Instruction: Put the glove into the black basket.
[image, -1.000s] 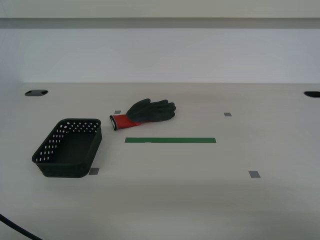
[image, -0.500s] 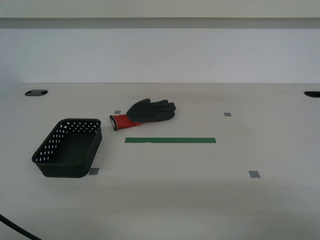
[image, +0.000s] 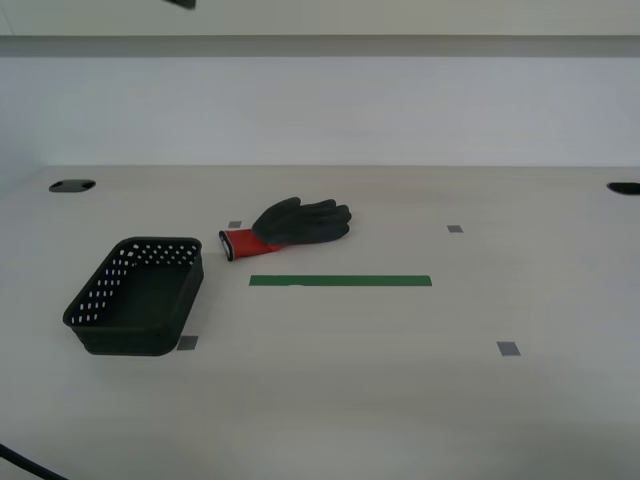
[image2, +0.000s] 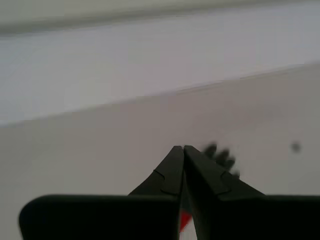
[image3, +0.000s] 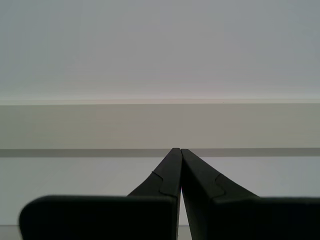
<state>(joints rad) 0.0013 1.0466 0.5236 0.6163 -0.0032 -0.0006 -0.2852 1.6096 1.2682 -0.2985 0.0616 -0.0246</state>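
Observation:
The glove (image: 295, 222), dark grey with a red cuff, lies flat on the pale table behind the green tape. The black basket (image: 100, 300) stands empty toward the exterior view's left, nearer than the glove. My second gripper (image2: 183, 148) is shut and empty, high above the table; the glove's fingers (image2: 221, 159) and a bit of red cuff show blurred behind its jaws. My first gripper (image3: 177, 150) is shut and empty, facing the white wall. A dark bit of an arm (image: 182, 3) shows at the exterior view's top edge.
A green tape strip (image: 340, 281) lies in front of the glove. Small grey tape squares (image: 509, 348) mark the table. Dark cable holes (image: 72, 186) sit at the back corners. A white wall rises behind the table. A black cable (image: 20, 462) crosses the near corner.
A dark bit of an arm has come into the exterior view's top edge. The cable at the near corner has shifted slightly lower. The glove and basket have not moved.

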